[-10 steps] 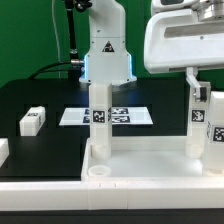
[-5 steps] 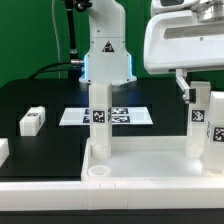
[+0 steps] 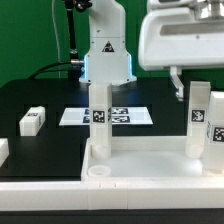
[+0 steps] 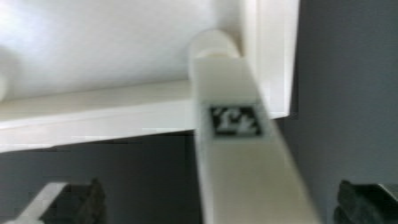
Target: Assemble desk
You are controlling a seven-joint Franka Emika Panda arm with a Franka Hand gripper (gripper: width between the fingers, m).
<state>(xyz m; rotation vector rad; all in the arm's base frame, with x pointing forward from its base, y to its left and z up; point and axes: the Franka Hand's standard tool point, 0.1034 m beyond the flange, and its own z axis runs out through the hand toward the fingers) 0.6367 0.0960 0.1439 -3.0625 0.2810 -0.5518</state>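
The gripper (image 4: 221, 203) is spread wide, fingers (image 4: 71, 200) clear on either side of an upright leg (image 3: 200, 122). That leg stands in a corner of the desk slab (image 3: 150, 163), at the exterior view's right

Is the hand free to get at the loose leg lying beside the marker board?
Probably yes: the hand is open, holding nothing, and that leg lies alone on the table, nothing over it.
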